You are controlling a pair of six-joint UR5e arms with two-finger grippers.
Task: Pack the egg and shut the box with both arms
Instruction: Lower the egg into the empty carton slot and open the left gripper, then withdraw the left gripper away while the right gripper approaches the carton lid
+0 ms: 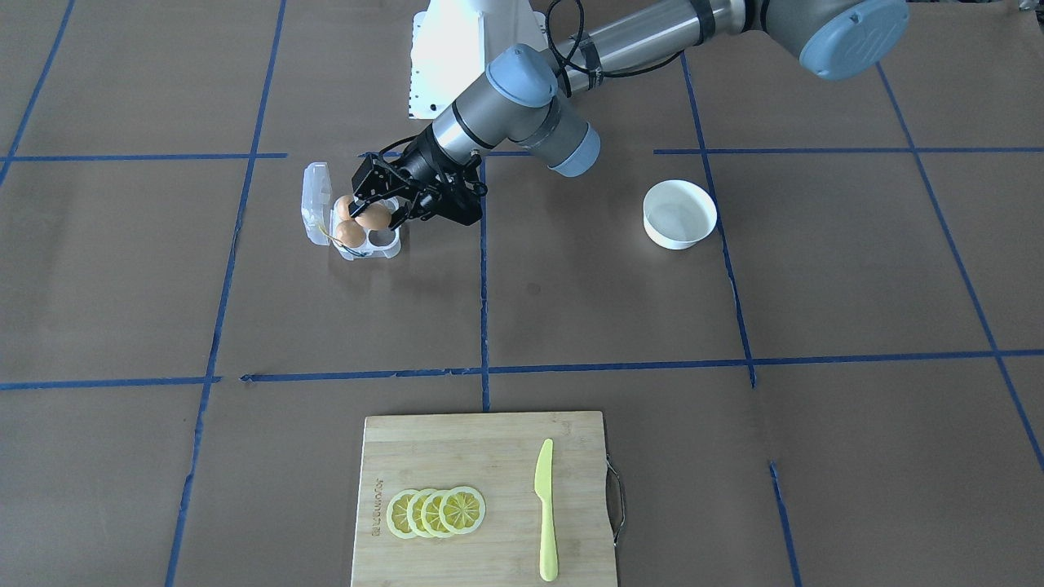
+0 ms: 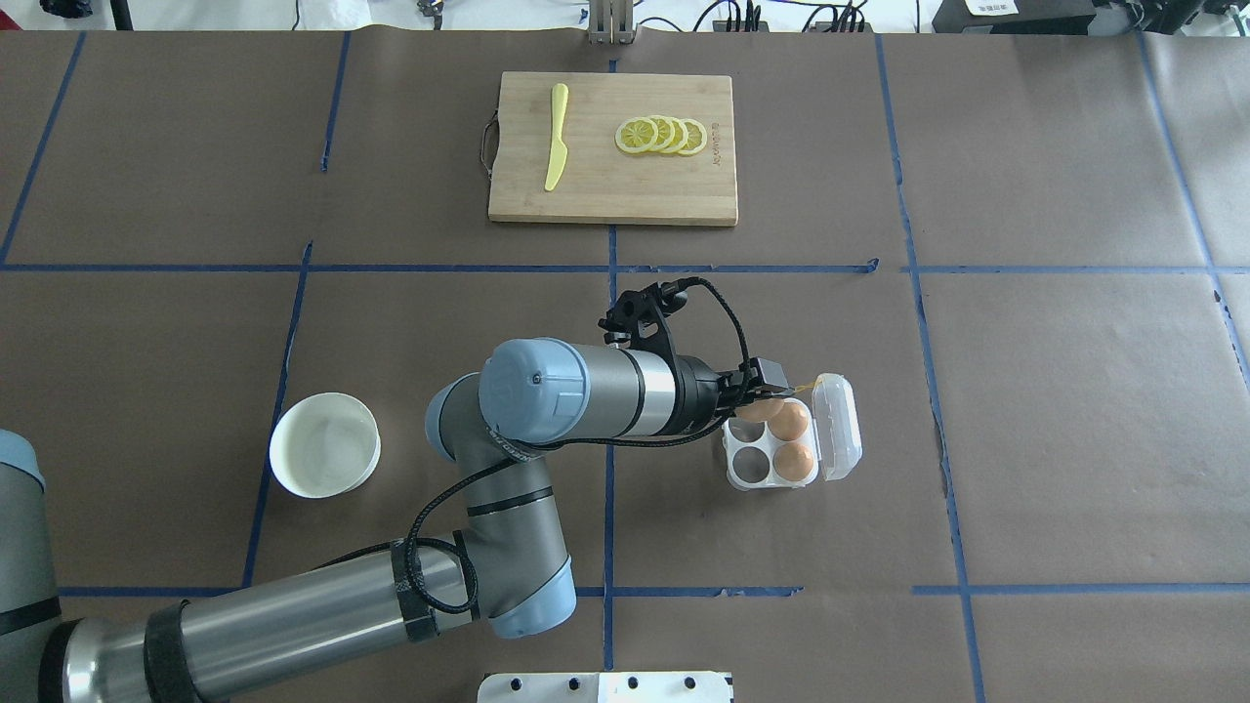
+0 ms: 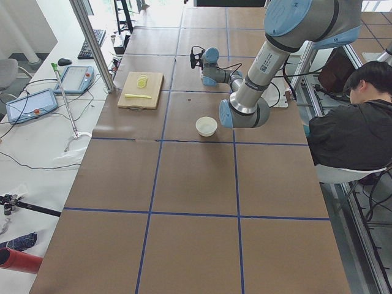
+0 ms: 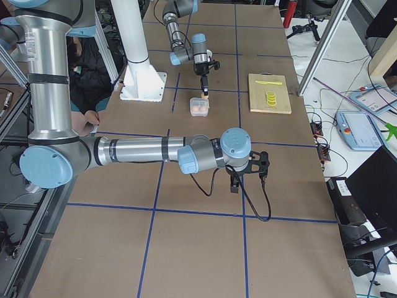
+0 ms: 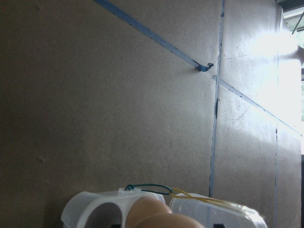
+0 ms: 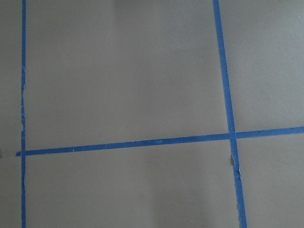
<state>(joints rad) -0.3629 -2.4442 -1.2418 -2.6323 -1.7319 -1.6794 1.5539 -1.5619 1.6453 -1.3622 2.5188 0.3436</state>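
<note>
The clear egg carton point(image 1: 390, 249) lies open on the table, its lid point(image 2: 841, 428) folded outward. Two brown eggs point(image 2: 793, 461) sit in the cups nearest the lid, and one cup point(image 2: 750, 467) is empty. My left gripper point(image 1: 377, 215) reaches in from the side and is shut on a third egg point(image 1: 373, 217), holding it at the fourth cup. The left wrist view shows this egg point(image 5: 151, 213) and the yellow string point(image 5: 204, 200). My right gripper point(image 4: 234, 184) shows only in the exterior right view, high over bare table far from the carton; it is open.
A white bowl point(image 1: 679, 214) stands on the table on the left arm's side. A wooden cutting board point(image 1: 489, 456) at the far edge carries lemon slices point(image 1: 436, 512) and a yellow knife point(image 1: 545, 509). A person sits beside the robot point(image 3: 349, 135).
</note>
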